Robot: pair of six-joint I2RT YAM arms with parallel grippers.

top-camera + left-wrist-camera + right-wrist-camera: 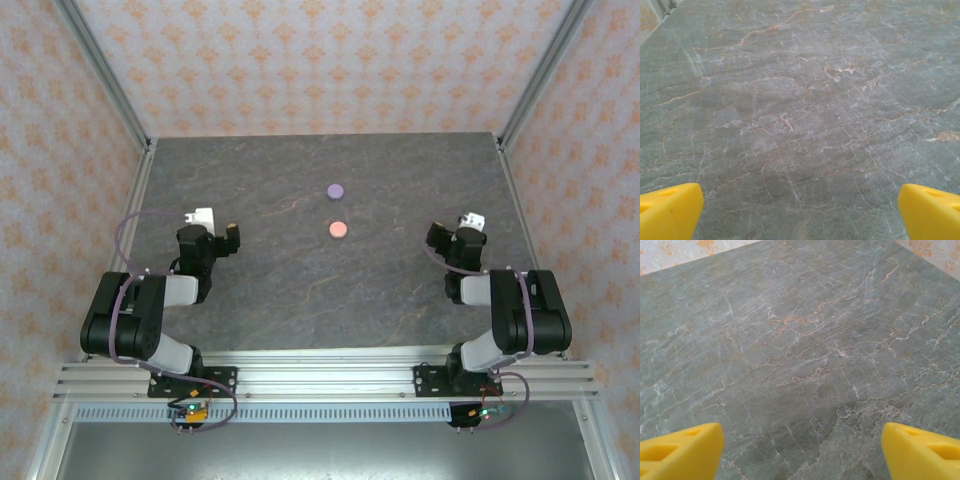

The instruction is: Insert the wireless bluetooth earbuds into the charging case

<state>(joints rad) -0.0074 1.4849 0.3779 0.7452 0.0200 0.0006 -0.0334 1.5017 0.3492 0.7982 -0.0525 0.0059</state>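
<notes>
Two round coin-like charging cases lie near the middle of the dark stone table (300, 290): a lilac case (335, 190) farther back and a pale pink case (339, 229) just in front of it. Both look closed from above. The tiny stemmed earbuds are out of view. My left gripper (230, 240) rests low at the left, well apart from the cases, its yellow fingertips (670, 210) spread wide over bare stone. My right gripper (438, 240) sits at the right, likewise open, with yellow fingertips (680, 450) far apart and nothing between them.
Patterned walls and aluminium posts (105, 75) enclose the table on three sides. A rail (320, 375) runs along the near edge, carrying both arm bases. Bare stone lies between each gripper and the two cases.
</notes>
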